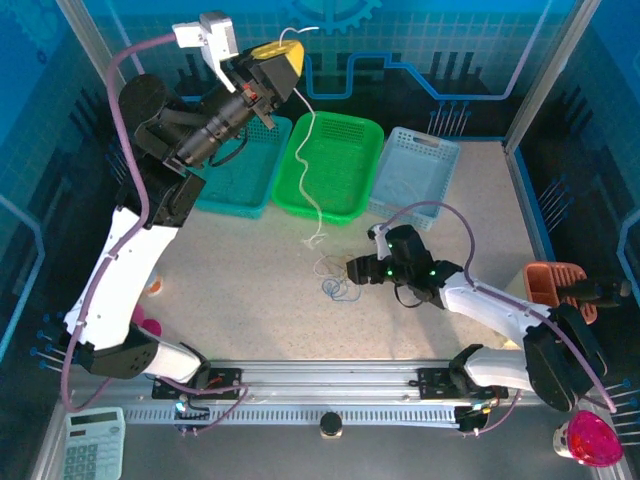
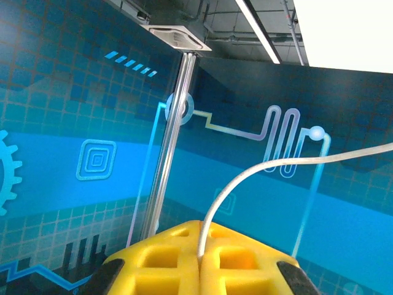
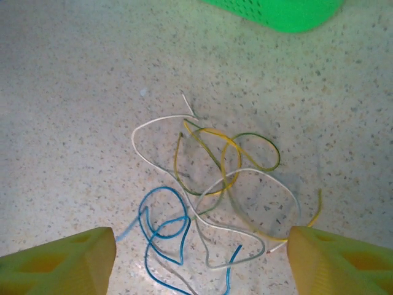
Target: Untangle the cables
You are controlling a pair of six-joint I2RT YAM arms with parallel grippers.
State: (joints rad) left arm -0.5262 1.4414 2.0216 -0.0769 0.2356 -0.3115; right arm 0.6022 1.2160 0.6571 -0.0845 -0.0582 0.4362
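The left tool (image 1: pixel 272 62), pressed together on a white cable (image 2: pixel 270 165), held it high above the green basket (image 1: pixel 375 135). The other cables (image 3: pixel 209 196) lay clumped on the surface just in front of that basket, under the spread right tool (image 3: pixel 199 258). Best to pin the clump and lift slowly.

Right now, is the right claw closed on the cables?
No, the right claw stands wide open above the cables on the table.
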